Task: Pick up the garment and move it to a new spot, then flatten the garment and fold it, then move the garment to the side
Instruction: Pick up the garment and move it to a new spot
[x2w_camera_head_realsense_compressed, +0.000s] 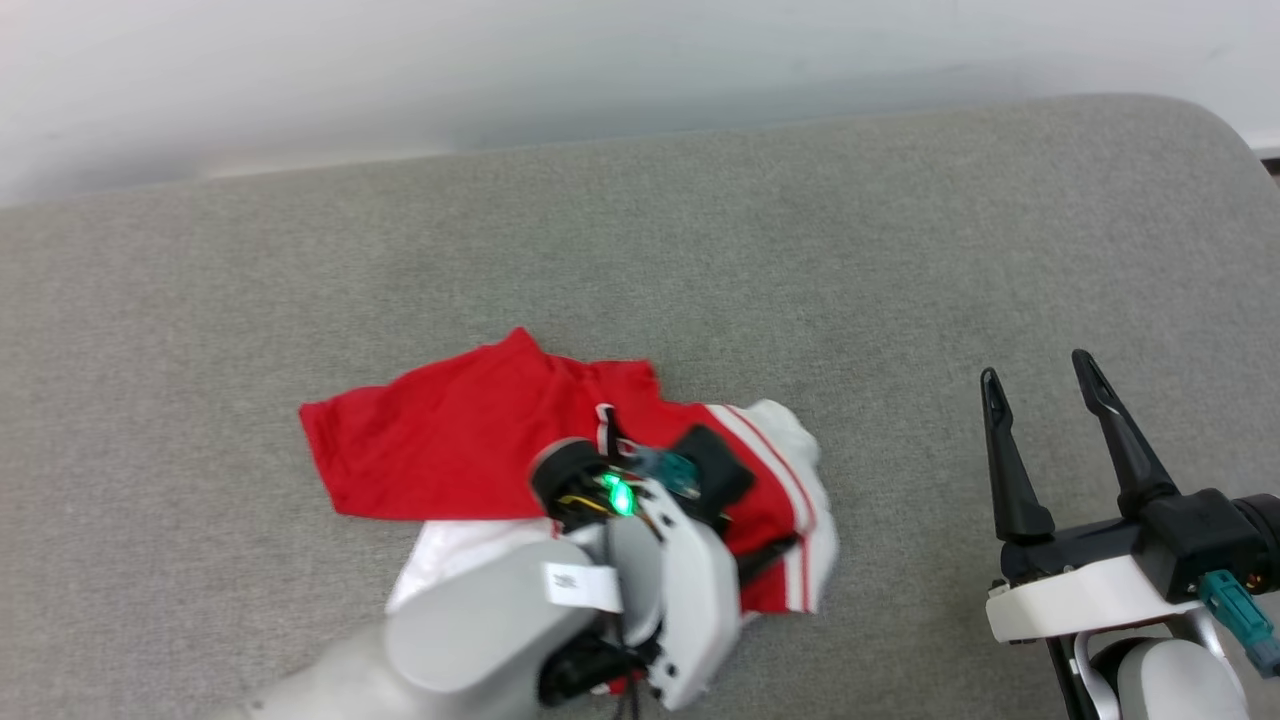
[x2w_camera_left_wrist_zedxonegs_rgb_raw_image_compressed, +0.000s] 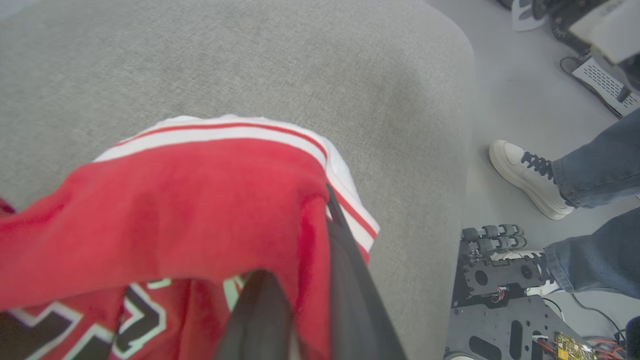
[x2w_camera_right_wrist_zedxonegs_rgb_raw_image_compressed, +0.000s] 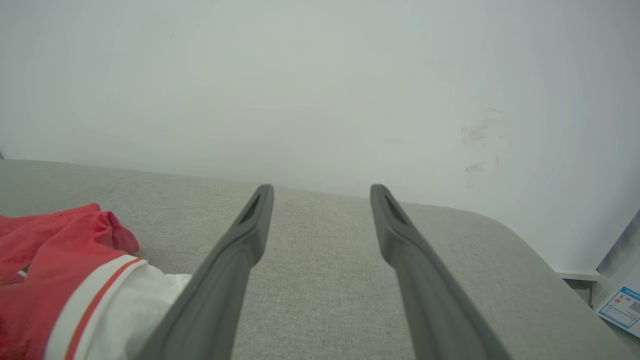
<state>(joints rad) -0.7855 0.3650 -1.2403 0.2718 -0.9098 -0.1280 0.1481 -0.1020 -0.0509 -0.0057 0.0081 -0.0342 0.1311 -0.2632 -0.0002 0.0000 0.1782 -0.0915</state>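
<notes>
My left gripper (x2w_camera_left_wrist_zedxonegs_rgb_raw_image_compressed: 300, 250) is a little above the grey cushion (x2w_camera_head_realsense_compressed: 800, 250), fingers pressed together with a fold of the red jersey T-shirt (x2w_camera_head_realsense_compressed: 450, 450) pinched between them; in my left wrist view the cloth drapes over both dark fingers (x2w_camera_left_wrist_zedxonegs_rgb_raw_image_compressed: 350, 280) and hides their tips. The T-shirt lies crumpled on the cushion, close to its front edge and a little left of its middle, well short of its back edge where the pale wall (x2w_camera_head_realsense_compressed: 600, 70) begins. Its red body spreads toward the cushion's left side, and a white sleeve (x2w_camera_head_realsense_compressed: 800, 450) with red-and-white striped trim bunches toward the cushion's right side. From my left wrist I see part of the black number print (x2w_camera_left_wrist_zedxonegs_rgb_raw_image_compressed: 140, 320) with its pale outline, on the cloth hanging under the lifted fold. My forearm and wrist, with a green light (x2w_camera_head_realsense_compressed: 618, 495) glowing, cover the middle of the shirt in the head view. My right gripper (x2w_camera_head_realsense_compressed: 1035, 370) hovers over the bare right part of the cushion, fingers spread wide with nothing between them, well apart from the shirt; in its own view the sleeve's striped edge (x2w_camera_right_wrist_zedxonegs_rgb_raw_image_compressed: 95, 300) lies just beside my left-hand finger (x2w_camera_right_wrist_zedxonegs_rgb_raw_image_compressed: 220, 280). Past the cushion's rounded end, a person's white sneaker (x2w_camera_left_wrist_zedxonegs_rgb_raw_image_compressed: 530, 177) and a jeans leg (x2w_camera_left_wrist_zedxonegs_rgb_raw_image_compressed: 595, 160) stand on the floor.
</notes>
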